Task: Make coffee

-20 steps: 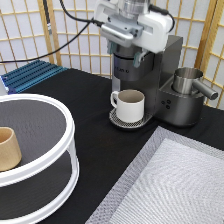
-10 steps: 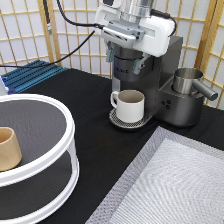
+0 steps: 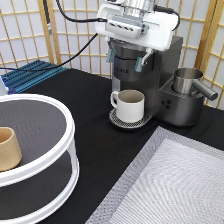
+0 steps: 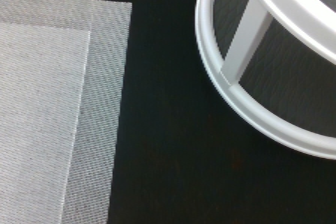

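The gripper (image 3: pixel 129 56) sits on top of the coffee machine (image 3: pixel 165 85) at the desk's (image 3: pixel 100 150) far edge; its fingers are part open. The coffee pod cannot be seen. A white mug (image 3: pixel 129 105) stands under the spout. A tan cup (image 3: pixel 9 148) rests on the round white shelf (image 3: pixel 60 145) near the left edge.

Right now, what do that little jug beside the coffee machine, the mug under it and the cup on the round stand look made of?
The jug looks like brushed steel: grey, with a dull sheen. The white mug seems glazed ceramic, smooth and slightly glossy. The tan cup is matte, perhaps wood or paper; hard to tell. The gripper sits at the coffee machine top.
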